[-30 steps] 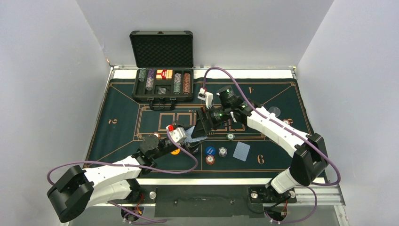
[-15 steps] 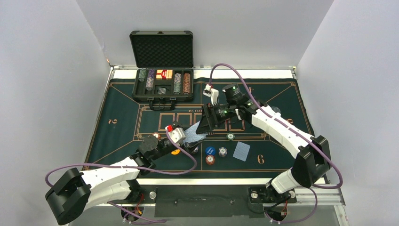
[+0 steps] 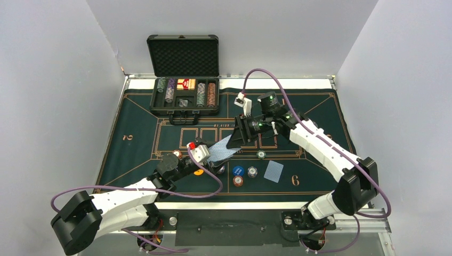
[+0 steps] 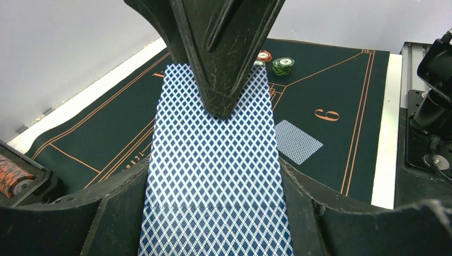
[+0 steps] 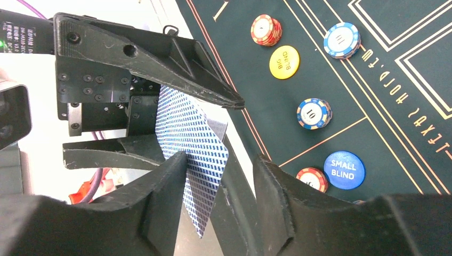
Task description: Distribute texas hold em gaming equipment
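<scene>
White-shelled arms with black joints, purple cables looped along them, and scuffed, screw-studded black plastic fingers [image 5: 176, 80]

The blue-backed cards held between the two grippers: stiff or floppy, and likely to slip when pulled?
The cards look thin and probably flex. Their smooth backs could let one slide off the pack in the left gripper. The right gripper touches only the far end, so hold seems modest.

Left end effector [image 3: 213, 156] gripping cards [image 3: 221, 152], right end effector [image 3: 234, 143] touching

Card deck [image 3: 221, 153] between left hand [image 3: 209, 155] and right hand [image 3: 232, 142]; single card [image 3: 273, 171] right of chips [image 3: 244, 174].
</scene>
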Robot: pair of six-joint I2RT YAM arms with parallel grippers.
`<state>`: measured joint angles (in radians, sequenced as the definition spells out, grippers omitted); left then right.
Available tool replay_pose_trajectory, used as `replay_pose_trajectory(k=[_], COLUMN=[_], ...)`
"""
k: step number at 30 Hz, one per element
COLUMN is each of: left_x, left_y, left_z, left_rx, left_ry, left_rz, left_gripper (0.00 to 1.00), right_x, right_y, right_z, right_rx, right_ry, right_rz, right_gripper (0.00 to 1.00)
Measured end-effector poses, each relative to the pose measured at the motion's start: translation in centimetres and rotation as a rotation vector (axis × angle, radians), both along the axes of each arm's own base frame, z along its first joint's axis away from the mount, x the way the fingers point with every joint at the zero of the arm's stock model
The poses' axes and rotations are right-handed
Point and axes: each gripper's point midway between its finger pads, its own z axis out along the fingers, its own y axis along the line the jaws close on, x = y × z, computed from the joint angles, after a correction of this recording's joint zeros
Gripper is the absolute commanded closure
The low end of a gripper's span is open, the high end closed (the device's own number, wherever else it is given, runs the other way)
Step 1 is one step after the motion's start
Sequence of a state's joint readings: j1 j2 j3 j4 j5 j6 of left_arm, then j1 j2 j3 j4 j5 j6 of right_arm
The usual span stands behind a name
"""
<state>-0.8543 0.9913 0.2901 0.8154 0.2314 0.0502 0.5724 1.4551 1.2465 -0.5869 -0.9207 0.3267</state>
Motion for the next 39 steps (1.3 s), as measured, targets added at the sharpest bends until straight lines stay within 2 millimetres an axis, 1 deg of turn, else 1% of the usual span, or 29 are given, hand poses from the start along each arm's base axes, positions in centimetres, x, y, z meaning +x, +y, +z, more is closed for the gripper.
replay_pose_trajectory(k=[3, 8, 9, 10, 11, 12, 13, 20, 27, 30, 32, 34, 36, 37, 39], left_x=[0.1, 0.4, 0.4, 0.4, 0.5, 0.6, 0.6, 0.8, 1.1, 1.1, 1.0, 0.9, 0.7, 0.5, 0.3], left_y=[0.0, 0.3, 0.3, 0.3, 0.4, 0.4, 0.4, 0.9, 1.7, 2.2, 2.5, 2.8, 3.0, 3.1, 3.4], left_z=[0.1, 0.1, 0.1, 0.1, 0.1, 0.1, 0.1, -0.4, 0.3, 0.9, 1.1, 1.4, 1.6, 1.6, 1.8], left_rx=[0.000, 0.000, 0.000, 0.000, 0.000, 0.000, 0.000, 0.007, -0.008, -0.018, -0.021, -0.020, -0.020, -0.019, -0.016], left_ry=[-0.005, -0.009, -0.009, -0.009, -0.009, -0.009, -0.009, -0.004, -0.017, -0.027, -0.032, -0.035, -0.038, -0.038, -0.040], left_rz=[0.002, 0.013, 0.014, 0.015, 0.018, 0.019, 0.021, 0.034, 0.056, 0.066, 0.071, 0.073, 0.073, 0.073, 0.075], left_gripper=[1.00, 1.00, 1.00, 1.00, 1.00, 1.00, 1.00, 1.00, 1.00, 1.00, 1.00, 1.00, 1.00, 1.00, 1.00], right_x=[-0.1, -0.2, -0.2, -0.2, -0.2, -0.2, -0.2, -0.4, 0.1, 1.2, 2.5, 4.3, 5.8, 7.1, 8.6], right_y=[-0.2, -0.5, -0.6, -0.6, -0.7, -0.7, -0.8, -1.4, -2.5, -3.4, -4.4, -5.7, -6.6, -7.2, -7.5], right_z=[0.6, 1.5, 1.6, 1.8, 1.9, 2.0, 2.1, 3.4, 6.4, 7.4, 8.0, 8.4, 8.4, 8.3, 7.5], right_rx=[0.011, 0.028, 0.031, 0.035, 0.039, 0.043, 0.046, 0.116, 0.230, 0.254, 0.260, 0.252, 0.229, 0.205, 0.166], right_ry=[-0.013, -0.036, -0.038, -0.040, -0.042, -0.042, -0.044, -0.014, -0.017, -0.039, -0.070, -0.122, -0.174, -0.213, -0.249], right_rz=[-0.001, -0.008, -0.010, -0.010, -0.010, -0.014, -0.013, -0.019, -0.023, -0.047, -0.085, -0.141, -0.185, -0.216, -0.235], right_gripper=[0.68, 0.77, 0.81, 0.84, 0.90, 0.93, 0.99, 1.00, 1.00, 1.00, 1.00, 1.00, 1.00, 1.00, 1.00])
